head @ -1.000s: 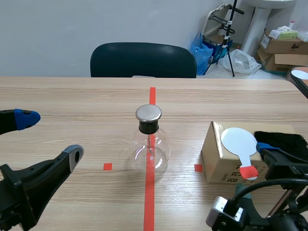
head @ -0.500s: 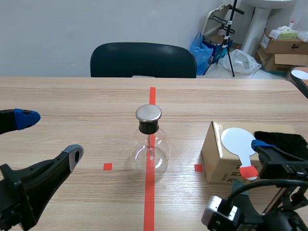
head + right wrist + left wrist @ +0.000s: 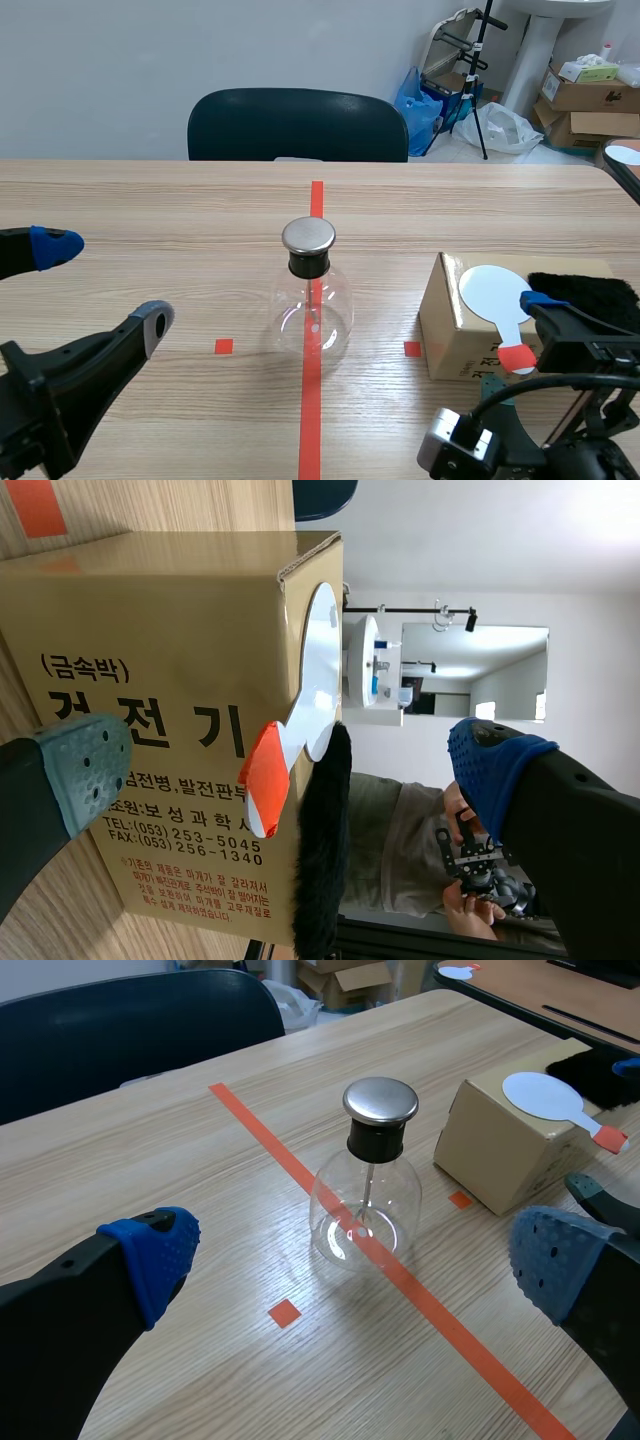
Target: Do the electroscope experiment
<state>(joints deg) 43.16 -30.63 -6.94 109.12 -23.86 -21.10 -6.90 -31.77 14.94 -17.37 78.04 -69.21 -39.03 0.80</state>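
Scene view: the flask [image 3: 311, 300] stands untouched on the table [image 3: 150, 200] over the red line, and the white paddle [image 3: 497, 295] lies on the box [image 3: 450, 335]; nothing looks charged yet. Left wrist view: the left pincer [image 3: 352, 1255] gapes wide, flask ahead. Right wrist view: the right pincer [image 3: 290, 763] stands apart around the paddle's red handle; the box reads "(금속박) 검전기".

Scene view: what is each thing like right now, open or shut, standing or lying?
flask: upright, capped.
box: closed.
paddle: lying flat on the box, red handle past its edge.
fur: lying on the box beside the paddle.
left end effector: open, empty.
right end effector: open, empty.
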